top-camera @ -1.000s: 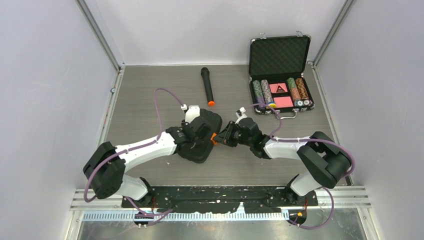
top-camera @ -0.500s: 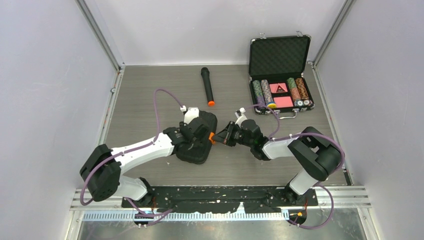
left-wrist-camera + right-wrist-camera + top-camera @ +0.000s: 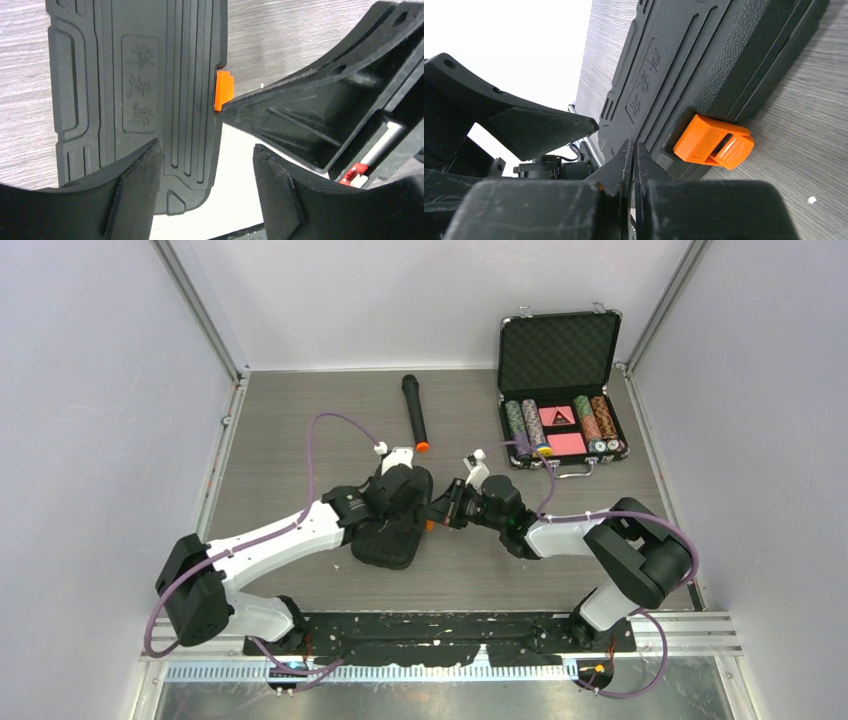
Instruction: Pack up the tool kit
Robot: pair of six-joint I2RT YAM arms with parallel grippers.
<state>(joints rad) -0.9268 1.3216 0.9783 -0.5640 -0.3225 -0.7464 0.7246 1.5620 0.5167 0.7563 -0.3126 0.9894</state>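
Tool kit [image 3: 395, 548]: black ribbed case, closed, lying flat on the table [image 3: 290, 430] at centre front. Its orange latch [image 3: 714, 141] is on the edge facing the right arm.
Left gripper [image 3: 206, 155]: fingers apart, poised over the case's lid, clamping nothing.
Right gripper [image 3: 633, 150]: fingers pressed together, empty, tip at the case's edge just beside the latch.
Microphone [image 3: 415, 412]: far centre, well apart.
Chip case [image 3: 560, 350]: open, far right corner.

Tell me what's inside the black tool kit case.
Nothing inside shows: the tool kit is closed, so only its ribbed lid and orange latch are visible. Its contents are hidden.
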